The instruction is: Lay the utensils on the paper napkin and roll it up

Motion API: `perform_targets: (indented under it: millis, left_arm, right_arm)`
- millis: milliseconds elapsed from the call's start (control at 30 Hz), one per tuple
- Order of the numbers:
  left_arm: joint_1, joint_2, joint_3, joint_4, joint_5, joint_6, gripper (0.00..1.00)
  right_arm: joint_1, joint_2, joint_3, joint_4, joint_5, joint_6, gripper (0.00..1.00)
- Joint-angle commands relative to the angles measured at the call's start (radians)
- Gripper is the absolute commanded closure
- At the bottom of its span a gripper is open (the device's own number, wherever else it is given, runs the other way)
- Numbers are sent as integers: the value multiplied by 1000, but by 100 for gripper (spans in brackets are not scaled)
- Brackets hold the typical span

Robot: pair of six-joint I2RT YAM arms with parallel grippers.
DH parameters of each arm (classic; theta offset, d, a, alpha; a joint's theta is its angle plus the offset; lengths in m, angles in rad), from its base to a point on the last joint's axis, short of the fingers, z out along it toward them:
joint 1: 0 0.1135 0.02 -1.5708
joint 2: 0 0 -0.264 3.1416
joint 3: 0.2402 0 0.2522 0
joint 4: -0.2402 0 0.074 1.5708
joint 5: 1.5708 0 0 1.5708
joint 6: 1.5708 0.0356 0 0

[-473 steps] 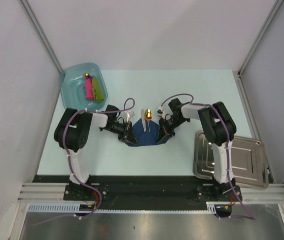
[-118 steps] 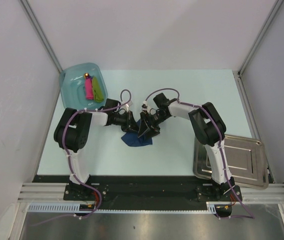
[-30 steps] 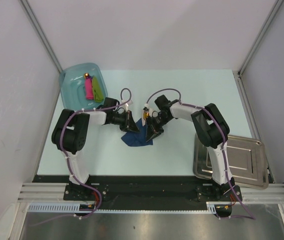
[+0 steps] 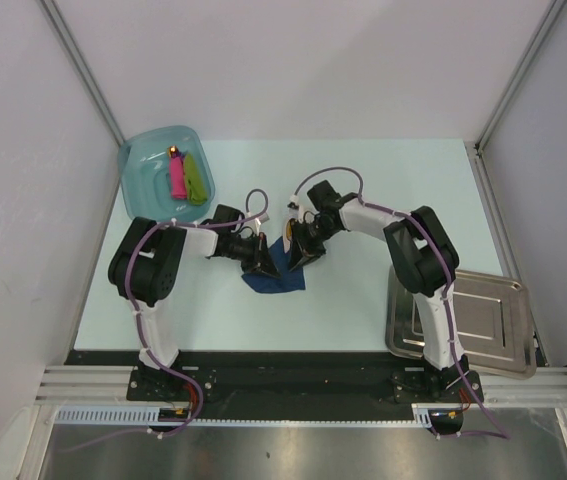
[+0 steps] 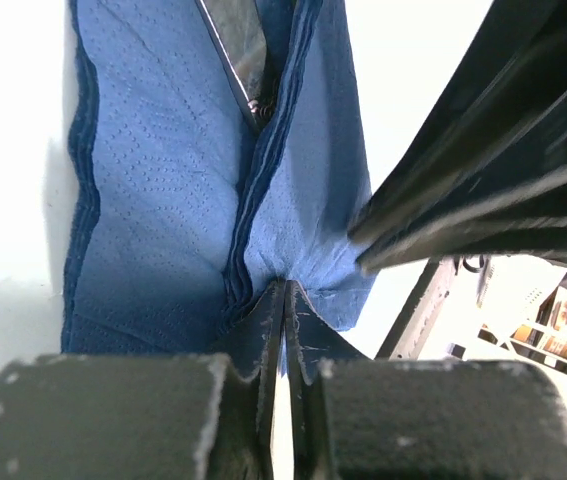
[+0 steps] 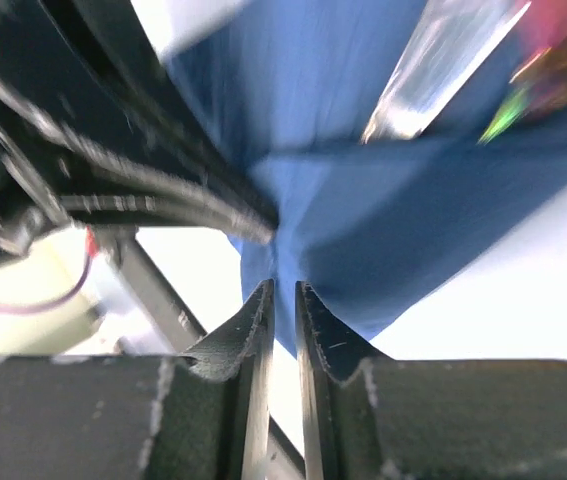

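The navy paper napkin [image 4: 275, 278] lies bunched and folded on the table between both arms. My left gripper [image 4: 261, 263] is shut on a pleat of the napkin [image 5: 163, 200], whose folds run into the tips. My right gripper [image 4: 300, 252] stands just right of it, its jaws a narrow slit apart in front of the napkin's edge [image 6: 383, 220], nothing between them. An orange-gold utensil tip [image 4: 289, 231] peeks out by the right gripper. A shiny utensil part [image 5: 238, 50] lies in the napkin's folds and also shows, blurred, as a shiny strip [image 6: 433, 70] in the right wrist view.
A pale teal tub [image 4: 143, 150] at the back left holds a pink rolled napkin, a lime-green rolled napkin and a small orange-gold piece [image 4: 174, 152]. A steel tray [image 4: 483, 330] sits at the right front beside the right arm.
The napkin, once spread with a utensil on it, is now bunched smaller. Over the last second the left gripper stayed shut on the napkin; the right gripper shifted slightly back and eased apart.
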Motion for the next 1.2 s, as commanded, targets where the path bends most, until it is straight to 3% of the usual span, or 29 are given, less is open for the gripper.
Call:
perform_targets:
  millis: [0,133,367,800,1167]
  left_arm:
    - [0,18,16,-38,-56,54,95]
    - [5,19,19,-38,-54,52,95]
    - [7,25,16,-36,-54,54,95]
    - [16,29,21,-38,-57,62,95]
    - [33,19,-1,-24,-53,52,95]
  right_arm:
    - [20,-54,127,-35,193,37,82]
    - [39,-27,149,-64,264,39,90]
    - [51,-13,155,-45,280,34,93]
    - [66,42,158,-18,258,48,94]
    - [92,99,149,-21,405,40,95]
